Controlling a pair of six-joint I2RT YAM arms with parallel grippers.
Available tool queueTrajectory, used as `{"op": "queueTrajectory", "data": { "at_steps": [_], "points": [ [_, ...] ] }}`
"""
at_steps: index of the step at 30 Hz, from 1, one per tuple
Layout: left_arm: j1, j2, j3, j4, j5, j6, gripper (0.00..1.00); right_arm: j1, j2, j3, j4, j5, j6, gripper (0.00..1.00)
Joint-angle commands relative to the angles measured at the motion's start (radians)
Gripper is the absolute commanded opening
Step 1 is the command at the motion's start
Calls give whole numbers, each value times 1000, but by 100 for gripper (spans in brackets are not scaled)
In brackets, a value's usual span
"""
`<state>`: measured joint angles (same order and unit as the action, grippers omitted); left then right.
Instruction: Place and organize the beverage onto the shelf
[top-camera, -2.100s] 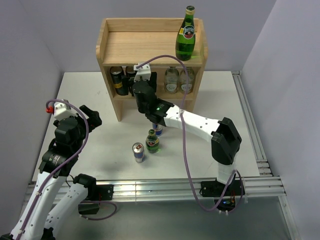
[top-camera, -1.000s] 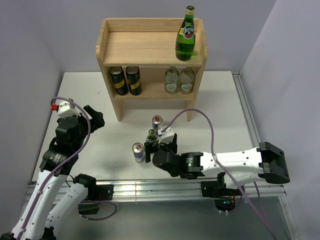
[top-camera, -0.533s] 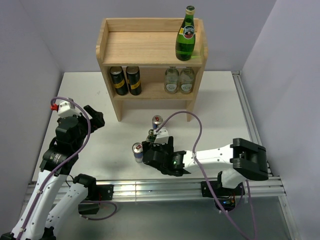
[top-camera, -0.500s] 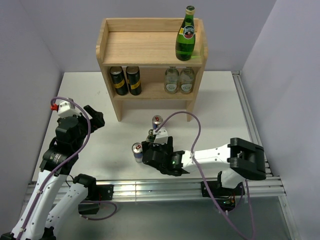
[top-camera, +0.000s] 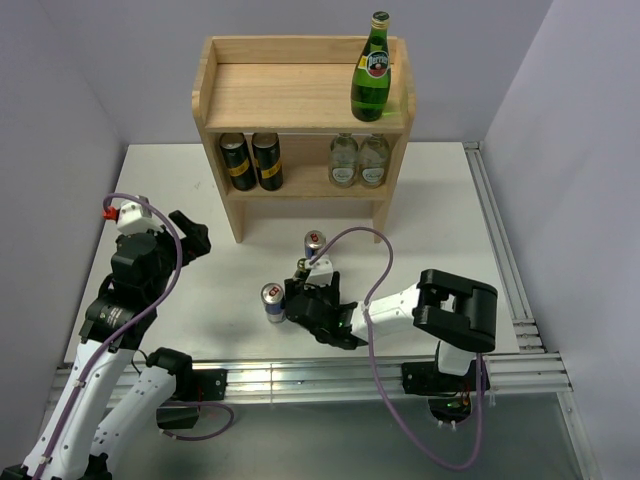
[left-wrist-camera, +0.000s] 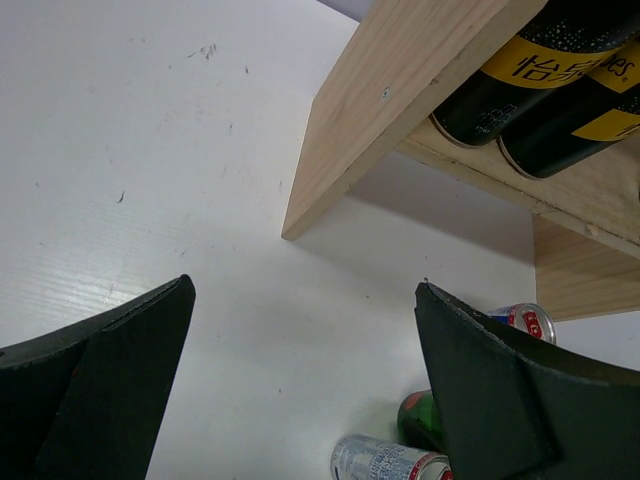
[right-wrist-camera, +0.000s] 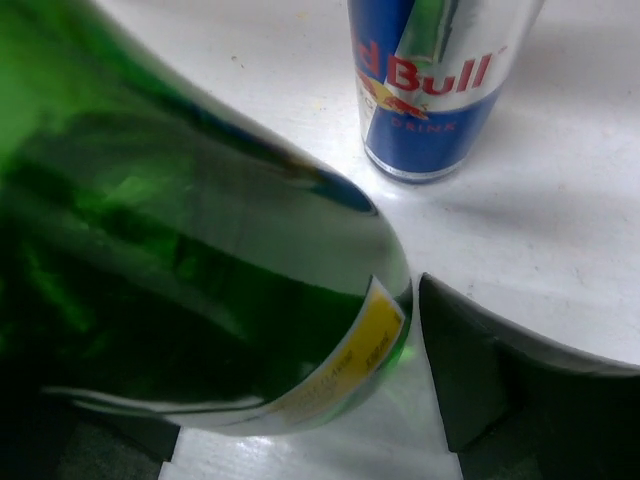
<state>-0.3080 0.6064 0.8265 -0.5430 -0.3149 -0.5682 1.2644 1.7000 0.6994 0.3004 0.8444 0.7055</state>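
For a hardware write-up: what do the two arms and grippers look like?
Both the left arm and the right arm have white link shells with black joint housings. A purple cable runs loosely along each. The left arm's wrist carries a white plug with a red tip. The left gripper and right gripper end in broad, matte black wedge fingers.

I see shelf at far side of table. Tall green bottle stands upright on top tier, right end. Lower tier: two black-and-gold cans at left, two pale bottles at right. Right gripper is low at small green bottle, between far blue-and-silver can and near blue-and-silver can; grip I cannot judge. Left gripper hangs at left, well apart.
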Motion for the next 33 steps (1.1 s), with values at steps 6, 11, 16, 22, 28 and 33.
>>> {"op": "queueTrajectory", "data": {
  "at_steps": [6, 11, 16, 22, 28, 33],
  "points": [
    [4, 6, 6, 28, 20, 18, 99, -5, 14, -57, 230, 105, -72, 27],
    [4, 1, 8, 26, 16, 18, 99, 24, -112, 8, 27, 174, -57, 0],
    [6, -10, 8, 25, 13, 18, 99, 114, -337, 145, -206, 258, -142, 0],
    [7, -7, 10, 20, 17, 19, 99, 130, -522, 417, -262, 271, -455, 0],
    [7, -13, 10, 20, 16, 19, 99, 24, -487, 782, -282, 147, -695, 0],
    [7, -10, 11, 15, 13, 18, 99, -109, -338, 1110, -387, 26, -758, 0]
  ]
}}
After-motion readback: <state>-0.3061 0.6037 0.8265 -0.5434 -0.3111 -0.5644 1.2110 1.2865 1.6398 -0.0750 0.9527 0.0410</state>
